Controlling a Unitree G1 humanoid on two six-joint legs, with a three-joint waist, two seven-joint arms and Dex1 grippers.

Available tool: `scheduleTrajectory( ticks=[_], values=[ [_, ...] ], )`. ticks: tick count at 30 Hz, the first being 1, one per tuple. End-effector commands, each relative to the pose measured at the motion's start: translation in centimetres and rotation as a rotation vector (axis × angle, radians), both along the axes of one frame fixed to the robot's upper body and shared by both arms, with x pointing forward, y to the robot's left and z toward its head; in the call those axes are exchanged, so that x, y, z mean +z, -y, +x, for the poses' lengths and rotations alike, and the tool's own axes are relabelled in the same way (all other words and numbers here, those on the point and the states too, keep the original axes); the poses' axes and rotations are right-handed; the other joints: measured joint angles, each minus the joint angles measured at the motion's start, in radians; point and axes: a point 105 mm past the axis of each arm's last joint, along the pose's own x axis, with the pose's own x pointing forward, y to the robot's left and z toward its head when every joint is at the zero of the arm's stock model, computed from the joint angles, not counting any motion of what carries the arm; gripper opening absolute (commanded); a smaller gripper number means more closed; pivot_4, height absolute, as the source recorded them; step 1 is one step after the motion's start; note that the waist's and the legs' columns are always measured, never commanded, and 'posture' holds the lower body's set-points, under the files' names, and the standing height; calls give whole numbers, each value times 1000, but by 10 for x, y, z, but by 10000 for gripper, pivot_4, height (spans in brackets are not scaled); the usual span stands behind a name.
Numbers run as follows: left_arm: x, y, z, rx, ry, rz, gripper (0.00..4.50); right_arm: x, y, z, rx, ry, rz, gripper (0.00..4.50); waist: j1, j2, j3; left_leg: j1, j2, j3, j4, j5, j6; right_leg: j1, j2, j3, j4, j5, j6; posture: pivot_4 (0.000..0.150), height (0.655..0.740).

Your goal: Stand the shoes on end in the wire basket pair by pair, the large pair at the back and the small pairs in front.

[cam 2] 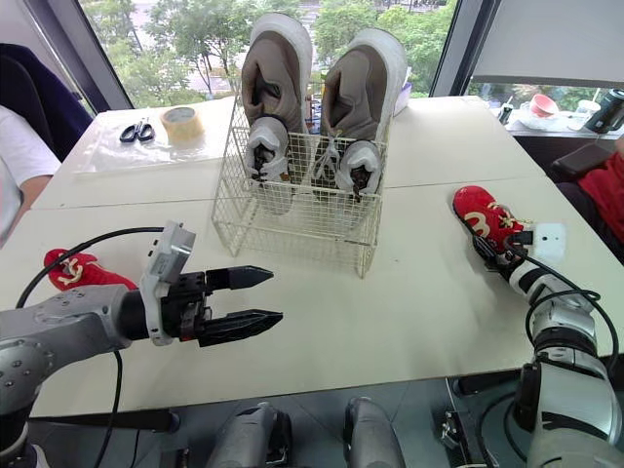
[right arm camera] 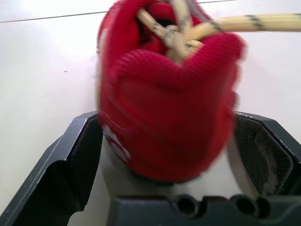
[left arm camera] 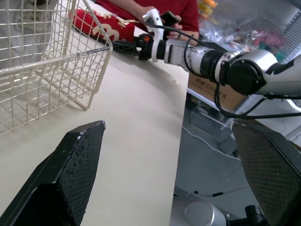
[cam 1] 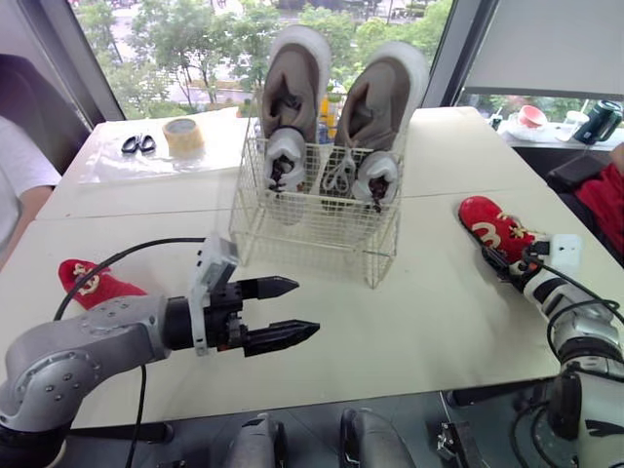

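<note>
White wire basket (cam 1: pixel 317 219) upright mid-table (cam 1: pixel 429 302), large pair of taupe sneakers (cam 1: pixel 290 93) with white soles standing toe-up side by side along its back, small red shoe (cam 1: pixel 492 226) with cream laces lying well right of the basket, second small red shoe (cam 1: pixel 95 284) lying well left

A pale cream table (cam 1: pixel 439 322) of joined tops spans the room, with a seam running left to right. Past its far edge, windows (cam 1: pixel 390 29) in dark slanted frames (cam 1: pixel 451 54) admit daylight and show green trees (cam 1: pixel 166 34). At the far right a white blind (cam 1: pixel 556 39) hangs above a cluttered ledge (cam 1: pixel 556 135).
</note>
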Motion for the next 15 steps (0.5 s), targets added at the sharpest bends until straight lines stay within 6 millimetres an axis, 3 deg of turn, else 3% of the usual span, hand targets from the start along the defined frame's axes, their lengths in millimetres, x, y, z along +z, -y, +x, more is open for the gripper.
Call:
scheduleTrajectory(
  ticks=[1,2,4,9,15],
  values=[
    [10,-1,-1,-1,53,-12,44066,13,-3,7,16,40,-25,45000,-2,0,0,0,0,0,0,0,0,0,0,0,0,0,0,1500,7400],
    [10,0,-1,1,56,-8,44066,13,-6,8,28,44,-22,45000,-2,0,0,0,0,0,0,0,-1,0,0,0,0,0,1,1500,7400],
    [9,-1,0,7,58,-1,45000,14,-13,11,57,53,-8,39513,-3,0,0,0,0,0,0,1,-2,0,0,0,0,0,1,1500,7400],
    [7,-3,0,15,61,19,45000,15,-21,15,96,64,11,18838,-5,0,0,0,0,0,0,1,-2,0,0,0,0,0,1,1500,7400],
    [17,-7,6,31,79,-18,45000,22,-24,17,82,110,52,17628,-6,0,0,1,1,0,0,2,-4,0,1,0,0,0,1,1500,7400]
  ],
)
